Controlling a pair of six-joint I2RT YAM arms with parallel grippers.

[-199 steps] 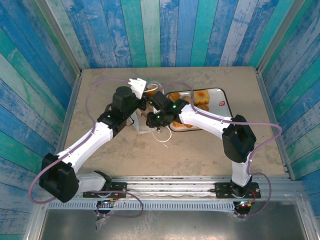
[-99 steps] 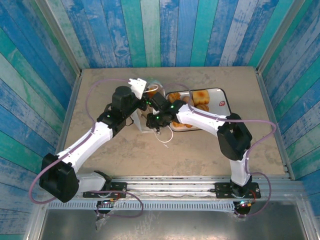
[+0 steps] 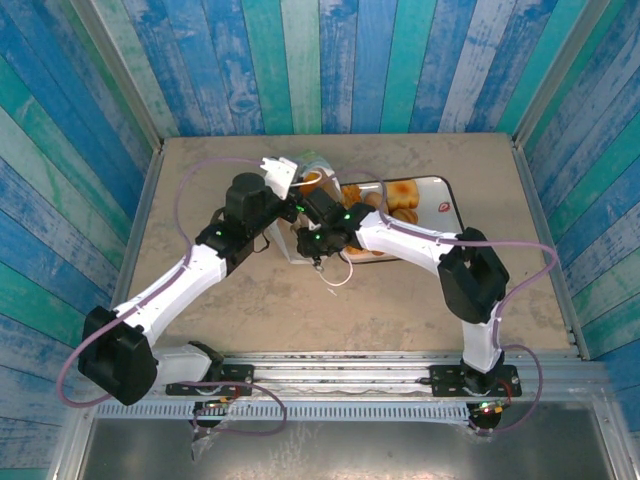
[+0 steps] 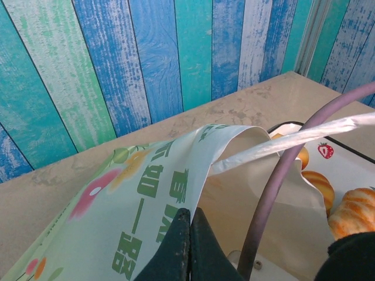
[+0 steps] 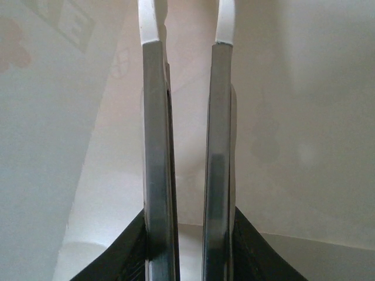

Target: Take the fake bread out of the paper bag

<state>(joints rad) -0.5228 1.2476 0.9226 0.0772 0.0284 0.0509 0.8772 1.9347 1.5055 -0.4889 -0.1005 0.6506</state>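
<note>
Centre of the table [image 3: 430, 300]: left gripper [image 4: 188, 227] pinched shut on the rim of the paper bag [image 4: 146, 193]. The right gripper [image 5: 187, 20] is inside the bag, fingers narrowly parted, any grip indiscernible. Toward the far right edge, bread [image 3: 401, 199] lies on a tray [image 3: 446, 208].

Inside the paper bag [image 5: 304, 117], white walls press close on both sides of my right pincer [image 5: 187, 26]; outside, the bread tray [image 3: 432, 192] flanks it; the near table [image 3: 300, 310] lies open.
</note>
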